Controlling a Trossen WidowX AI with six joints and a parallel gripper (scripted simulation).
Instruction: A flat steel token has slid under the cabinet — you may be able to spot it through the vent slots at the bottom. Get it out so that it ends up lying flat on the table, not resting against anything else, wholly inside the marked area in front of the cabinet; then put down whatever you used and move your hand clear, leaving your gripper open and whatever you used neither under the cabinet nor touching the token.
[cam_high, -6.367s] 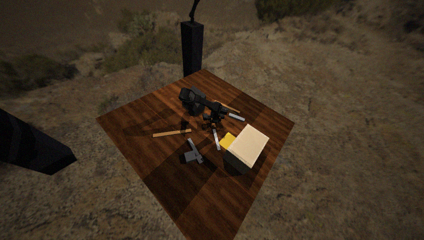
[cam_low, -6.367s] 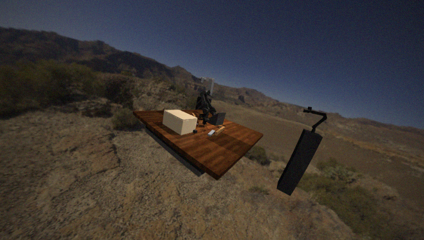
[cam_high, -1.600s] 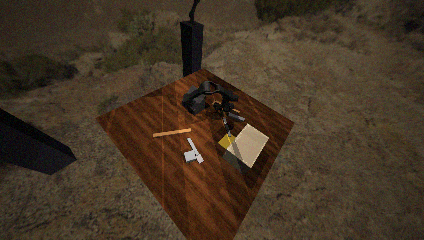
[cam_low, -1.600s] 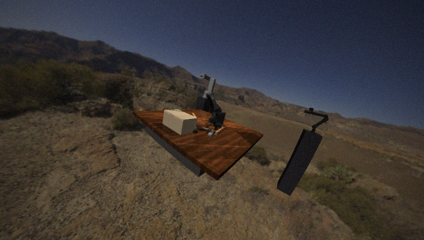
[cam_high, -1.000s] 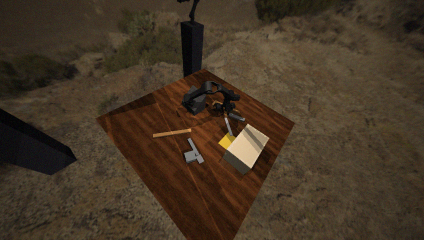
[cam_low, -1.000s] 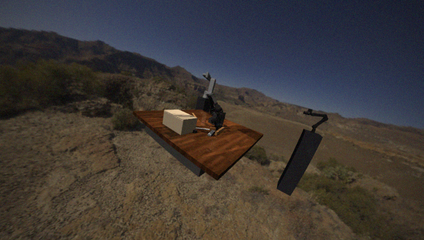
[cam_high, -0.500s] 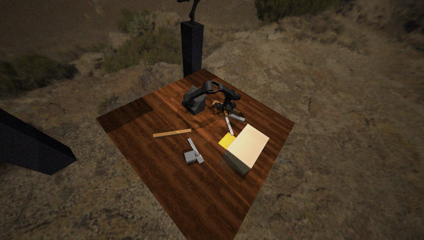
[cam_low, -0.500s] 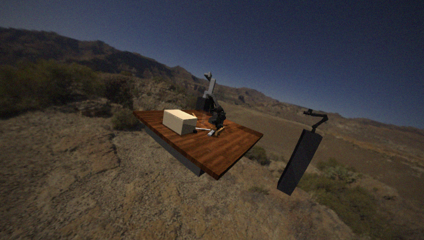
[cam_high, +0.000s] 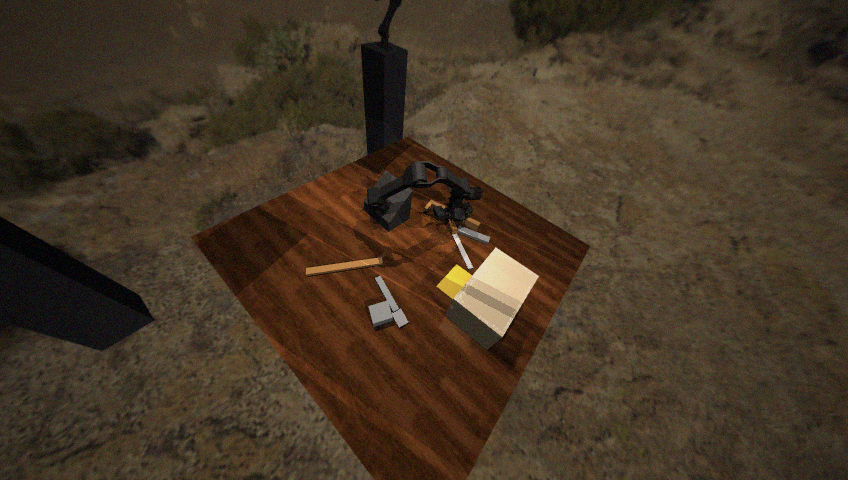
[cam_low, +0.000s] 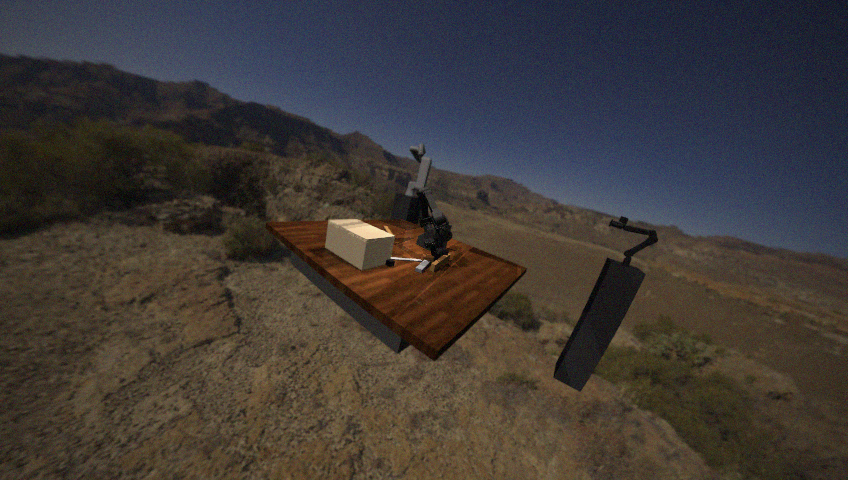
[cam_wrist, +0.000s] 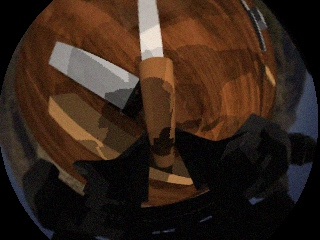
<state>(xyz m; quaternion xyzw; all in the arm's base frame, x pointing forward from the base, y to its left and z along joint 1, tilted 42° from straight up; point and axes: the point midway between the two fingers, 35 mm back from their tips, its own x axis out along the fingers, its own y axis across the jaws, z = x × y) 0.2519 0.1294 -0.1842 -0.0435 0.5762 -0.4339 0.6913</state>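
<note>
My gripper (cam_high: 453, 221) (cam_low: 439, 252) (cam_wrist: 160, 131) is shut on the wooden handle (cam_wrist: 159, 90) of a tool with a long pale metal blade (cam_high: 462, 251) (cam_low: 406, 258) (cam_wrist: 150, 30). The blade points toward the cream cabinet (cam_high: 511, 279) (cam_low: 351, 245). Its tip appears near the upper corner of the yellow marked area (cam_high: 453, 278), which lies in front of the cabinet; I cannot tell the tip's height. The steel token is not visible in any view. The vent slots cannot be made out.
A grey bar (cam_high: 474, 234) (cam_low: 423, 265) (cam_wrist: 90, 72) and a wooden piece (cam_low: 439, 263) (cam_wrist: 82, 122) lie beside the held tool. A wooden stick (cam_high: 343, 266) and a grey angled piece with a block (cam_high: 380, 313) lie farther left. A small dark block (cam_low: 389, 262) shows by the cabinet's corner.
</note>
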